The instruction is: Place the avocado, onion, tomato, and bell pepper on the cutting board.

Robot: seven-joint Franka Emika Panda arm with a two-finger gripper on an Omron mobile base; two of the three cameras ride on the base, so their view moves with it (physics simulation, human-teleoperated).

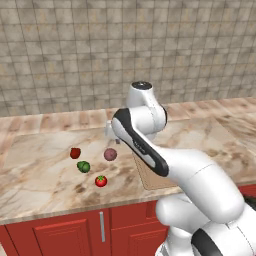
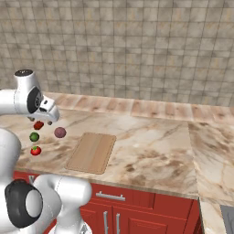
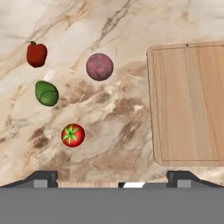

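avocado: you see it green, glossy, on the counter
onion: mauve ball, nearest the board
tomato: bright red, stem up
pepper: dark red, beside avocado
board: tan, flat, bare

Beige tiled wall, marble counter, red cabinets

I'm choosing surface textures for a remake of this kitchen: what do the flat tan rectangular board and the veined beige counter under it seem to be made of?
The flat tan rectangular cutting board looks like light wood with a matte finish: straight parallel grain lines run along it, inside a grooved border. The veined beige counter looks like polished marble or similar stone: cloudy brown patches and dark veins, though no clear gloss shows.
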